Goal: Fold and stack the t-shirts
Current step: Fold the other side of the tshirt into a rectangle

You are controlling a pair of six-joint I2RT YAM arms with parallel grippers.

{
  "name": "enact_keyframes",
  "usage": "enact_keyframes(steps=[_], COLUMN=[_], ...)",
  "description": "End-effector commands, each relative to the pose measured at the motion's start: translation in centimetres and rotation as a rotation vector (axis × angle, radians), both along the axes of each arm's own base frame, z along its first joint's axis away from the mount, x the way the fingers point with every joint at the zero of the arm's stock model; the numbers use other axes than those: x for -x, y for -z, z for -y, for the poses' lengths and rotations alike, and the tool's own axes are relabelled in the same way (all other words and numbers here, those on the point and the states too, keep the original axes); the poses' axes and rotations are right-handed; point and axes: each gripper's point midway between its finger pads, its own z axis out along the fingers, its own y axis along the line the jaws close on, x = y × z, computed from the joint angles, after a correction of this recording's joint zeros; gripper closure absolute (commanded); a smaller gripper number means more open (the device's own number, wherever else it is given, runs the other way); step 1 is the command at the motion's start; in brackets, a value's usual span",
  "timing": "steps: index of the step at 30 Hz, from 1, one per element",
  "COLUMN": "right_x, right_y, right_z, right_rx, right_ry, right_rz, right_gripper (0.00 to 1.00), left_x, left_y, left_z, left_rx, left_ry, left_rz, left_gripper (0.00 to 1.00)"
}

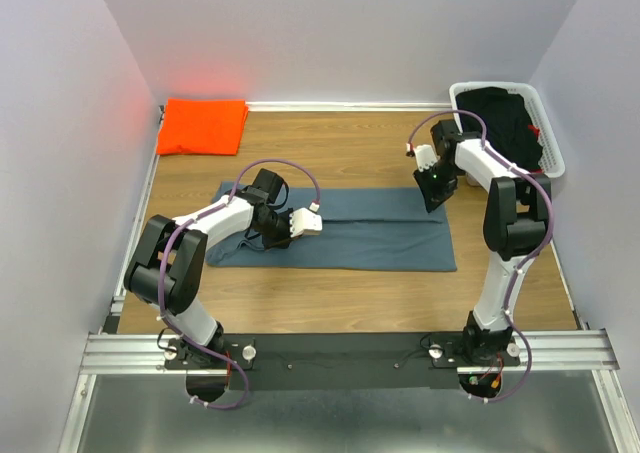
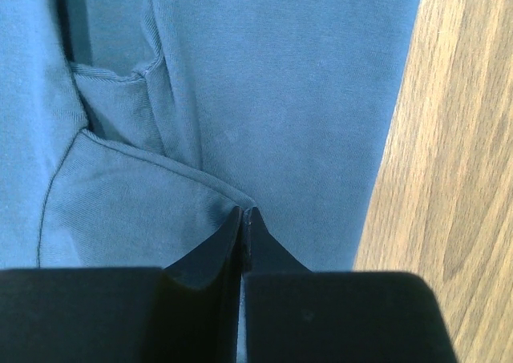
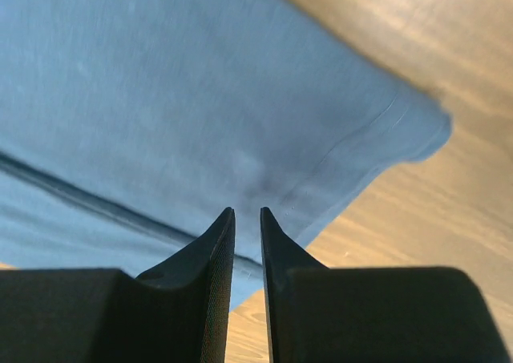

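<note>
With the left gripper (image 2: 242, 211) pinching the blue shirt (image 1: 372, 239) and the right gripper (image 3: 247, 211) narrow and empty, we risk a lopsided fold.

White basket (image 1: 552, 151) of dark cloth (image 1: 500, 113), far right corner, wooden table (image 1: 340, 298)

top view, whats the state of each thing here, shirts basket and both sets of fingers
blue-grey t-shirt, folded into a long strip, flat on the table
orange t-shirt, folded, at the far left corner
basket, upright, holding a heap of dark clothes
left fingers, shut on a puckered fold of the blue-grey t-shirt
right fingers, a narrow gap apart, holding nothing, above the shirt's corner
</note>
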Motion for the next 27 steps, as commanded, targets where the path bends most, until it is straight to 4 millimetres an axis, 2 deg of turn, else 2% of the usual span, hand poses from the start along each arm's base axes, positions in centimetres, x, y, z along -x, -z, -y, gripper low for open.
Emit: enact_keyframes(steps=[1,5,7,8,9,10,12,13,16,18,19,20,21,22,23,24,25,26,27], right_x=[1.4,2.0,1.6,1.3,0.5,0.1,-0.6,-1.4,-1.6,-1.6,-1.0,-0.7,-0.8,0.3,0.4,0.8,2.2,2.5,3.1], right_y=[-0.6,0.2,-0.2,-0.7,-2.1,-2.9,-4.7,-6.1,-8.8,-9.5,-9.7,-9.8,-9.8,-9.5,-9.4,-9.3,-9.1,-8.7,-8.5], right_z=[0.7,1.2,0.3,-0.3,-1.8,-2.6,-4.7,-5.6,-9.7,-11.8,-14.0,-15.2,-16.4,-18.7,-20.0,-21.3,-23.5,-24.8,-25.9], right_rx=[0.018,0.041,-0.001,-0.037,-0.112,-0.154,-0.256,-0.289,-0.391,-0.421,-0.435,-0.443,-0.446,-0.455,-0.463,-0.470,-0.478,-0.481,-0.485], right_ry=[-0.022,-0.032,-0.033,-0.032,-0.043,-0.041,-0.057,-0.069,-0.151,-0.181,-0.214,-0.233,-0.252,-0.283,-0.300,-0.316,-0.348,-0.366,-0.383], right_rz=[0.005,-0.020,-0.012,-0.004,0.023,0.036,0.061,0.098,0.145,0.161,0.156,0.156,0.172,0.153,0.163,0.164,0.148,0.149,0.145], right_gripper=[0.74,0.74,0.73,0.72,0.69,0.67,0.62,0.62,0.61,0.61,0.62,0.62,0.62,0.63,0.64,0.64,0.64,0.64,0.64], left_x=[0.0,0.8,1.8,2.4,2.8,3.8,4.4,4.6,4.1,3.1,3.4,3.0,2.2,2.6,2.6,2.4,2.8,3.2,3.3], left_y=[-0.5,-1.1,-0.9,-0.9,-0.9,-0.7,-1.1,-2.1,-5.2,-6.6,-7.3,-7.6,-7.8,-7.6,-7.0,-6.7,-6.2,-5.6,-5.1], left_z=[-0.1,0.2,0.1,0.3,0.2,0.0,0.0,0.0,-0.3,-1.9,-2.8,-3.9,-6.1,-7.5,-9.9,-11.2,-12.3,-13.2,-15.0], left_rx=[-0.005,0.017,0.012,0.021,0.020,0.017,0.027,0.040,0.112,0.146,0.155,0.160,0.161,0.150,0.140,0.133,0.117,0.113,0.118], left_ry=[0.007,0.043,0.066,0.085,0.116,0.131,0.142,0.144,0.102,0.037,0.028,-0.005,-0.069,-0.086,-0.162,-0.193,-0.211,-0.238,-0.307], left_rz=[0.024,-0.002,-0.049,-0.072,-0.080,-0.120,-0.131,-0.117,-0.059,-0.037,-0.035,-0.034,-0.026,-0.044,-0.075,-0.070,-0.083,-0.102,-0.119], left_gripper=[0.92,0.91,0.87,0.82,0.77,0.65,0.54,0.52,0.50,0.52,0.54,0.55,0.55,0.57,0.58,0.58,0.58,0.58,0.58])
